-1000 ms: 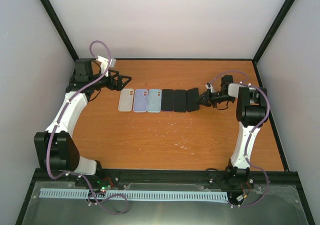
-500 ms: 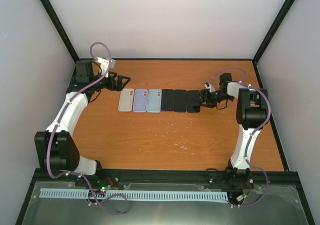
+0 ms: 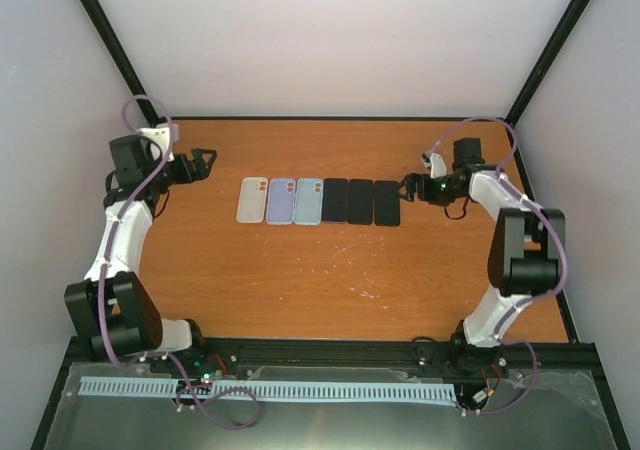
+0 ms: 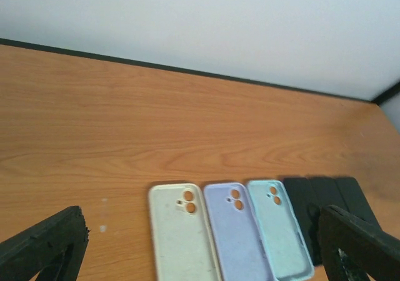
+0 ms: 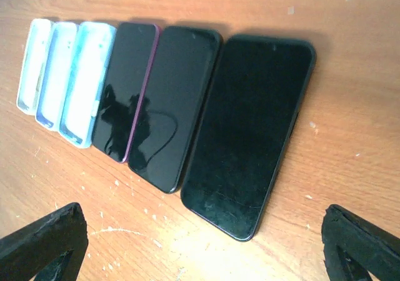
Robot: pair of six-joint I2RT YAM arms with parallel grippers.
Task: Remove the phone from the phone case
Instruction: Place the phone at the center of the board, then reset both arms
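Observation:
Three empty phone cases lie side by side: white [image 3: 252,200], lavender [image 3: 280,200] and light blue [image 3: 308,200]. To their right, three black phones lie flat, screens up: one with a purple rim [image 3: 335,201], a middle one [image 3: 360,201] and the rightmost [image 3: 386,202]. My right gripper [image 3: 407,187] hovers open just right of the rightmost phone [image 5: 247,131], holding nothing. My left gripper [image 3: 208,159] stands open, well to the left of the white case [image 4: 181,231] and apart from it.
The row sits mid-table on the orange wooden top [image 3: 330,270]. Black frame posts and pale walls enclose the back and sides. Small white scuff marks [image 3: 345,250] dot the wood in front of the phones.
My right gripper opened and let go of the rightmost phone, which now lies flat in the row, and drew back right. My left arm swung back to the left, away from the cases.

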